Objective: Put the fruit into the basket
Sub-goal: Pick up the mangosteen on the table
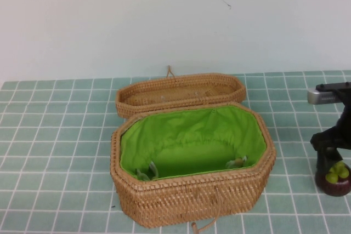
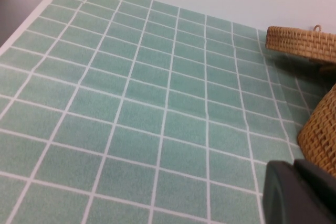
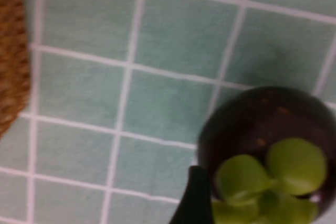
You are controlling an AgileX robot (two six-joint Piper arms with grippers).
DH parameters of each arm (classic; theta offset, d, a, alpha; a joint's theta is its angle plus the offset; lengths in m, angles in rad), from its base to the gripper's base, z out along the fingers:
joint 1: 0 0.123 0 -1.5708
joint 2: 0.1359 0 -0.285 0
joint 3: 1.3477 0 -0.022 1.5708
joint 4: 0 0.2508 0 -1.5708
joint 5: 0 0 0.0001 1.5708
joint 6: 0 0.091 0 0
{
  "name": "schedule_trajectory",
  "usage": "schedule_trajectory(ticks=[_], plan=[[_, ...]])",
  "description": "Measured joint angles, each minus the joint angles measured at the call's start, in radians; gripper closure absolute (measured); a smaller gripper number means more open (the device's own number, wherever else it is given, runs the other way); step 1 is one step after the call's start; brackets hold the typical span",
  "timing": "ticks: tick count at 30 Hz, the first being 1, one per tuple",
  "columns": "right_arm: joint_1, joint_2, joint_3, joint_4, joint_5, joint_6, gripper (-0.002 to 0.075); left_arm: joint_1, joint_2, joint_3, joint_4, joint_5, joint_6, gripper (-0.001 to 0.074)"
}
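The fruit (image 1: 334,178) sits on the tiled worktop (image 1: 55,135) to the right of the open basket (image 1: 192,190), directly beneath the right claw (image 1: 330,154), whose fingers straddle it; whether they already pinch it I cannot tell. The left claw (image 2: 299,192) hangs over bare tiles left of the basket, so the right arm is far nearer.

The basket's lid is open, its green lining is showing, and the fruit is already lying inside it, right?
Not quite. The basket is open with its lid back, but the fruit sits on the table to its right, under the right gripper, as the high view shows. The left gripper is parked.
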Motion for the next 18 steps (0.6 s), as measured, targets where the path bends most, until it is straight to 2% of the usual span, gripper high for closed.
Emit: schedule_trajectory(ticks=[4,11,18], plan=[[0.0,0.0,0.0,-0.007,-0.011,0.001,0.0118,0.0,0.0,0.0,0.0,0.0,0.0,0.0735],[0.0,0.03,0.0,0.032,-0.016,-0.032,0.0038,0.0,0.0,0.0,0.0,0.0,0.0,0.0734],[0.0,0.079,0.0,0.034,-0.02,-0.036,0.0038,0.0,0.0,0.0,0.0,0.0,0.0,0.0735]])
